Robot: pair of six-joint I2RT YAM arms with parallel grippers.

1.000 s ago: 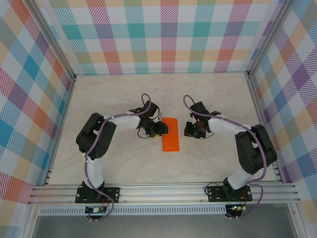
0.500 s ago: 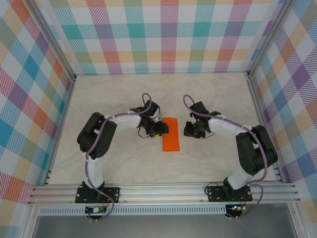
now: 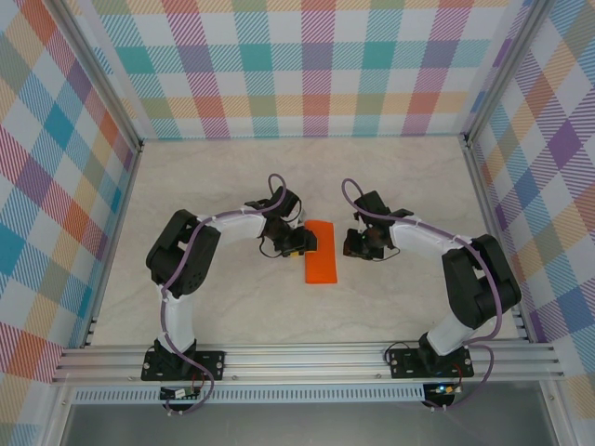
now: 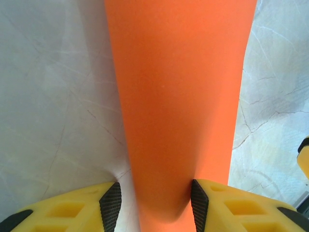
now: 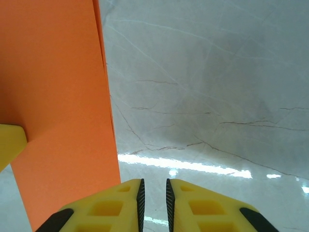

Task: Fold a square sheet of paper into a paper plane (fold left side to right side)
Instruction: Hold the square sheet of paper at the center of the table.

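We have the square sheet of paper (image 3: 321,251) halved into a strip, left gripper (image 4: 153,200) half-open astride its left edge, right gripper (image 5: 153,191) nearly closed and empty beside it; the plane folds remain.

No text, label, brand or number is legible anywhere.

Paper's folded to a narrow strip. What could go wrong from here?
1. The left claw straddles only the left edge of the folded bright orange paper strip; closing may buckle it rather than grip it.
2. The right claw is nearly closed over the marble-look table beside the strip, so it isn't pinning the paper; a nudge might slide it.
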